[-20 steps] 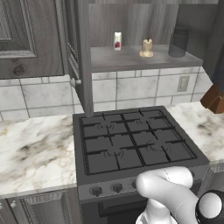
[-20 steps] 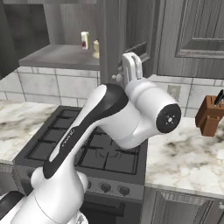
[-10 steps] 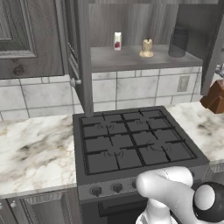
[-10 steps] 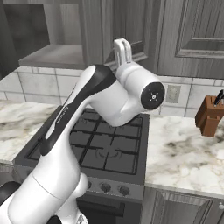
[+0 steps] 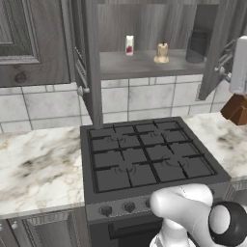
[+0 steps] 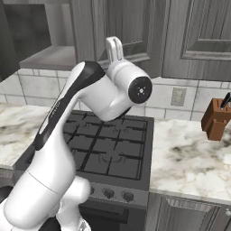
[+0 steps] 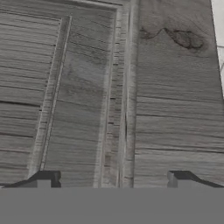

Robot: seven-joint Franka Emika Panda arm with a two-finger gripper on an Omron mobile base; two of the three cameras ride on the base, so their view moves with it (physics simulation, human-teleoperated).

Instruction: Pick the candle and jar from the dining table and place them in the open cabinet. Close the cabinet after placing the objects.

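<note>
The cabinet [image 5: 144,65] stands open above the stove. On its grey shelf sit the beige candle [image 5: 162,53] and, to its right, the grey glass jar [image 5: 197,46]. The right door [image 5: 215,53] swings out toward me, and the arm's white hand [image 5: 239,62] is just right of it. In the hand view, my gripper [image 7: 111,179] is open and holds nothing, with both fingertips [image 7: 43,177] close to a raised-panel door face [image 7: 87,87]. The right door hides the shelf's contents in the right base view. The dining table is out of view.
A small white carton with a red mark [image 5: 129,45] stands on the shelf left of the candle. Below are a black gas stove [image 5: 149,154] and marble counters [image 5: 38,169]. A brown knife block [image 6: 216,119] sits on the right counter. The left cabinet door [image 5: 89,62] also stands open.
The arm has swung its elbow and hand up and toward the right cabinet door. The white hand now shows at the right edge of the left base view. The gripper stayed open.
</note>
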